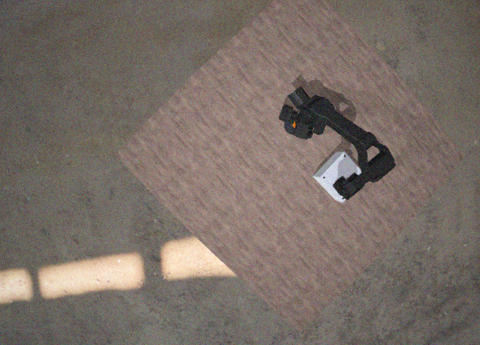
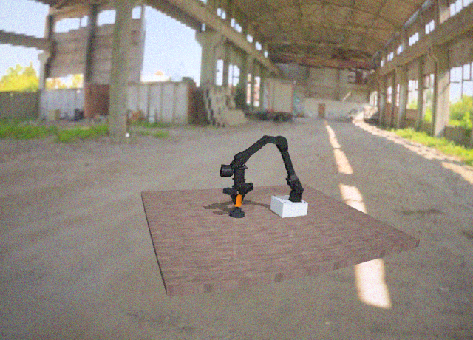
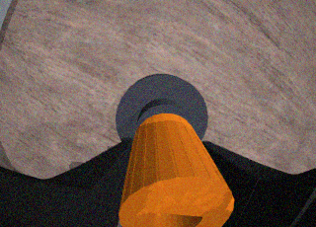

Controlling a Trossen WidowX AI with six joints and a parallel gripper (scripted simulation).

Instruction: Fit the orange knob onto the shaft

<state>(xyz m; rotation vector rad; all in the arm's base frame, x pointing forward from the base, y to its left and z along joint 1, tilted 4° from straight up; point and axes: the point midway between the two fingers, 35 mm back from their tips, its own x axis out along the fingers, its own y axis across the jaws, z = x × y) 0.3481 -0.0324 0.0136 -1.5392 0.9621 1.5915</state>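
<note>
The orange knob (image 1: 293, 124) (image 2: 239, 201) (image 3: 167, 160) is held nearly upright, leaning slightly in the exterior view. My gripper (image 2: 238, 198) (image 3: 166, 148) is shut on it, with one black finger on each side. The dark round pedestal (image 2: 236, 214) (image 3: 190, 96) stands directly below. The knob's lower end is over the middle of the pedestal, just above or touching the raised dark part there; I cannot tell which. The knob is not down against the pedestal's wide base. The shaft and its flat side are hidden by the knob.
The arm's base stands on a white box (image 1: 329, 180) (image 2: 288, 208), to the right of the pedestal in the exterior view. Both are on a brown wooden board (image 1: 232, 159) (image 2: 248, 248). The arm's shadow falls on the board behind the gripper.
</note>
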